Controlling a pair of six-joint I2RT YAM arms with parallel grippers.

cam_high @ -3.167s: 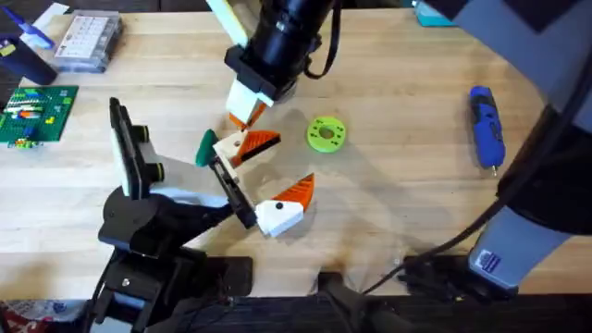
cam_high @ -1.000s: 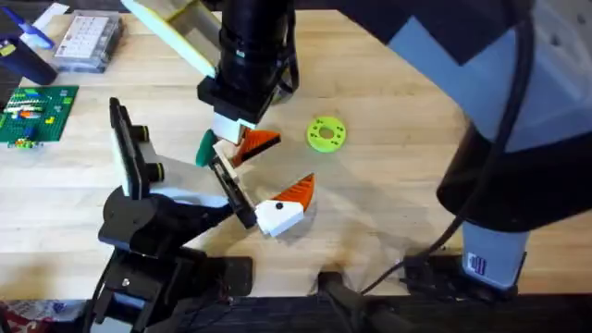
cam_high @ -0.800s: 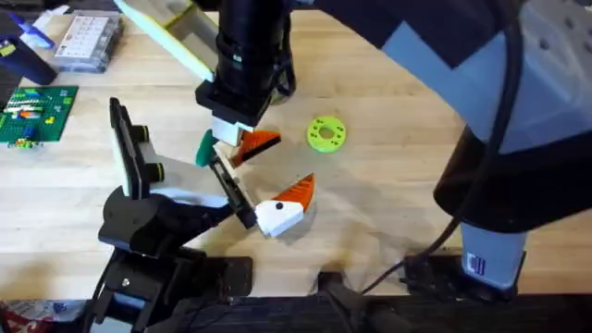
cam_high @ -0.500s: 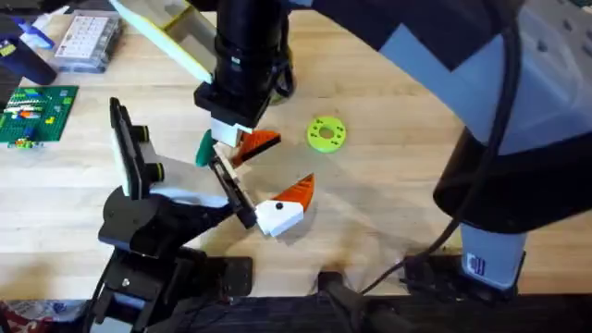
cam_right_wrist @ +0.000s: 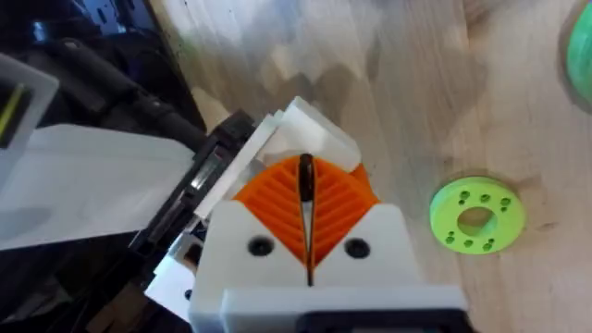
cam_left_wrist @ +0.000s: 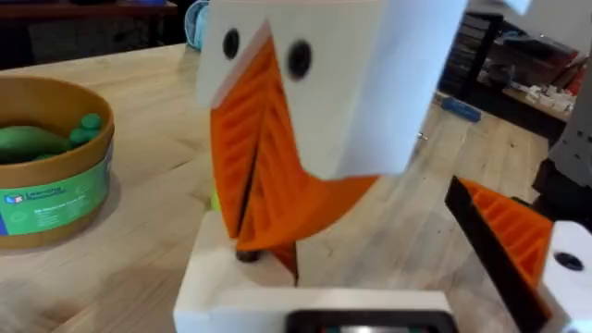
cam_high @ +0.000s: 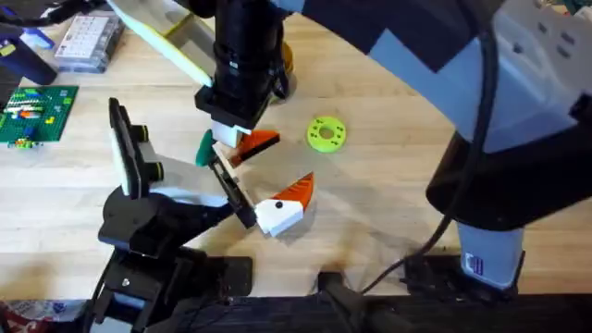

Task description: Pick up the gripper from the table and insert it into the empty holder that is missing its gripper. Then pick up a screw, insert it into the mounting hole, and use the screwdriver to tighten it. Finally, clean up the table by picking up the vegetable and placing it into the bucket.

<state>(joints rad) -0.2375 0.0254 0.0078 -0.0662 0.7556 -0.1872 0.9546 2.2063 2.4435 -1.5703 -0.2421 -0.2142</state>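
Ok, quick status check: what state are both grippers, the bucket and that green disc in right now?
right gripper: shut, orange pads pressed together.
left gripper: open, fingers spread wide.
bucket: upright, with a green vegetable inside.
green disc: lying flat, untouched.

Even, bright light falls on my table [cam_high: 398,222], and shadows under the parts are soft and faint. My right arm [cam_high: 481,102] rises close under the overhead camera, large and blurred. In my left wrist view the near orange pads [cam_left_wrist: 268,176] are fairly sharp, as is the bucket [cam_left_wrist: 51,166].
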